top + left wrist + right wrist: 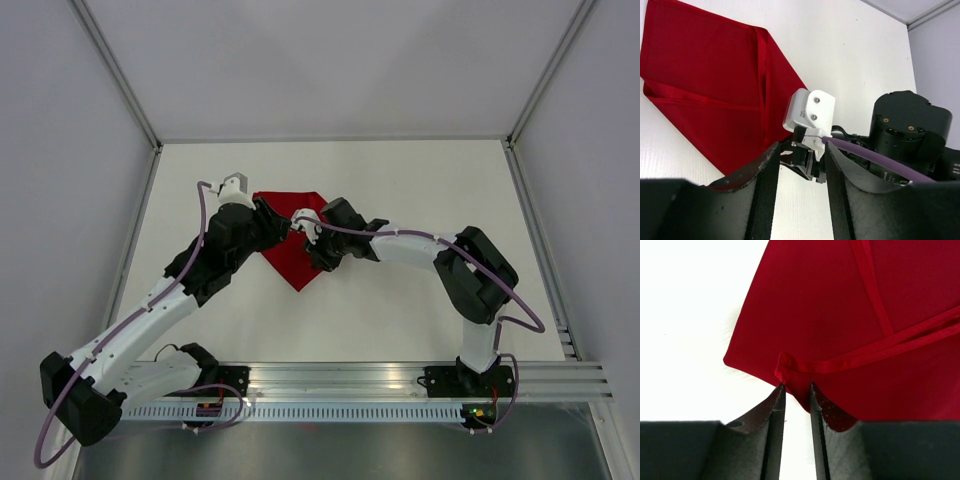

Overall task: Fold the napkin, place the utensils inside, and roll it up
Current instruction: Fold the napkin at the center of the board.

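While the napkin (292, 262) lies folded on the worktop (400, 310) between both arms, the folding step is judged in hand. Right fingers (765, 430) are narrowly parted at a hemmed corner, nothing gripped — left fingers (762, 195) stand wider, empty. Next, utensils must be found and laid inside. Counted: one napkin, no utensils seen.
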You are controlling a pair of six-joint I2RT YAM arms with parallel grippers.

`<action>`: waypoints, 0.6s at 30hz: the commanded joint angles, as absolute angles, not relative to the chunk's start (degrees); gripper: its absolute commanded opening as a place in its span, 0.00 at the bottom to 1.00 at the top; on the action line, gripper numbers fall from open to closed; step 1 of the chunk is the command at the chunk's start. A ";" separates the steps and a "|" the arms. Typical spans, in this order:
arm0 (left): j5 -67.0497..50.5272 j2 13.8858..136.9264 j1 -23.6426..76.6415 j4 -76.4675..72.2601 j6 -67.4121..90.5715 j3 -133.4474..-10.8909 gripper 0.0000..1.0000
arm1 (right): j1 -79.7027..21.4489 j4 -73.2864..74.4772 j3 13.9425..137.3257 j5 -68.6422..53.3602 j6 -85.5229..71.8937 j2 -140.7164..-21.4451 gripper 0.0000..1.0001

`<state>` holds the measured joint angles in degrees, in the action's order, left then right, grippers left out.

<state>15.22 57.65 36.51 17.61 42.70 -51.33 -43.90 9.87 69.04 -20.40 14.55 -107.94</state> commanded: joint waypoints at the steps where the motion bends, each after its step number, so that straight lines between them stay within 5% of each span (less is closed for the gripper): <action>1: 17.57 55.73 36.65 17.49 44.65 -51.50 0.47 | -44.47 8.44 71.01 -22.59 14.41 -108.63 0.32; 18: 19.34 49.92 36.74 21.01 45.09 -50.36 0.54 | -44.56 10.11 73.65 -26.45 12.48 -110.83 0.44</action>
<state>18.02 51.07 36.51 20.75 42.76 -51.11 -44.16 10.41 71.46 -23.66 13.19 -109.58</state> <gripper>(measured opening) 0.532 0.438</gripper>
